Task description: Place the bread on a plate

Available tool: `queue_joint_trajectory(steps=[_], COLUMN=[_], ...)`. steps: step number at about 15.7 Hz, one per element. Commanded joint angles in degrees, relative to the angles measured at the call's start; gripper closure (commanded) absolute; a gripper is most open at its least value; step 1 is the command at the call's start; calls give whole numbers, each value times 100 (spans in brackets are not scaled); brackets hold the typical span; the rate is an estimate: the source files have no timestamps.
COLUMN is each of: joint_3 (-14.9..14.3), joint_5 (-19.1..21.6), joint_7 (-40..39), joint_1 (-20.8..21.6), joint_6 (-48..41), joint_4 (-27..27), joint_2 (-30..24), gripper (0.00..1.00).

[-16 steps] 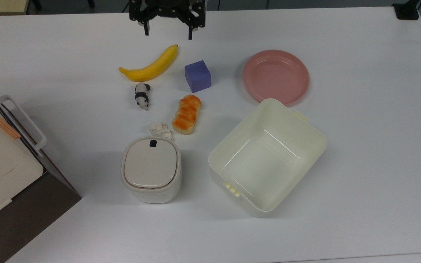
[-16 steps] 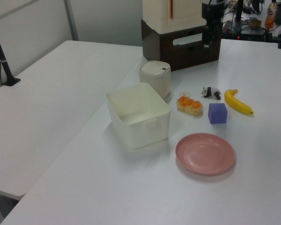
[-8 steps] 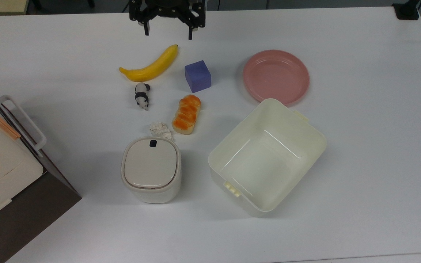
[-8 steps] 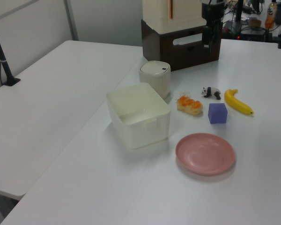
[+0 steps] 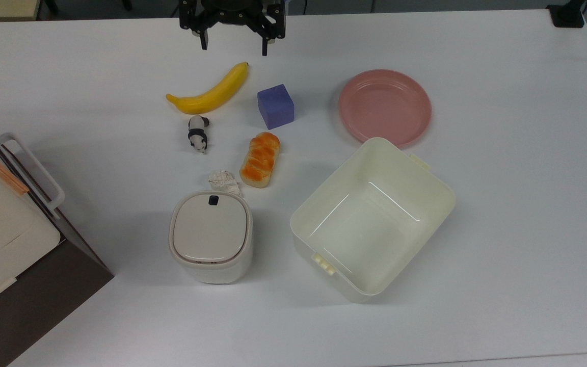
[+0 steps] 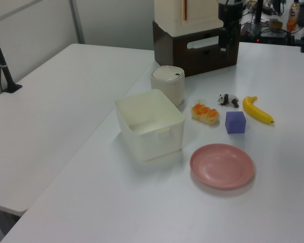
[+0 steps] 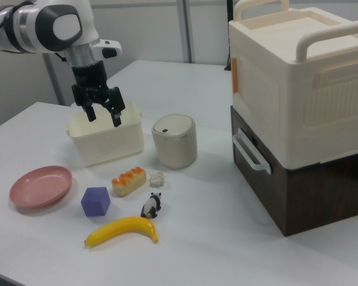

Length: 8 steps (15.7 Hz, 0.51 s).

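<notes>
Gripper (image 5: pixel 233 49) up at the top view's top edge, fingers spread, holding nothing, above the banana (image 5: pixel 210 92). Bread (image 5: pixel 260 159) flat on table (image 5: pixel 502 204), between purple cube (image 5: pixel 275 106) and lidded bin (image 5: pixel 211 236). Plate (image 5: pixel 384 106) bare, near cream tub (image 5: pixel 373 218).

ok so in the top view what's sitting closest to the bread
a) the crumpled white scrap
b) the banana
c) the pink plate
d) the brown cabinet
a: in the top view the crumpled white scrap lies right beside the bread, on the top view's left of its lower end, while the banana, the pink plate and the brown cabinet all sit clearly farther off.
</notes>
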Motion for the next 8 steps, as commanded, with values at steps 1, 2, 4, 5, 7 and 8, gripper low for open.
queue_joint_trajectory(steps=[1,2,4,5,7,8], joint_3=[-29,-29,-29,-29,-29,-29], joint_5=[189,206,206,215,215,215], joint_7=[69,77,77,78,86,86], joint_1=[-132,-140,-140,-140,-140,-132], joint_6=[82,126,152,222,337,389], joint_4=[-90,-99,-91,-99,-126,-143], joint_2=[6,32,164,225,340,401], gripper=[0,0,0,0,0,0])
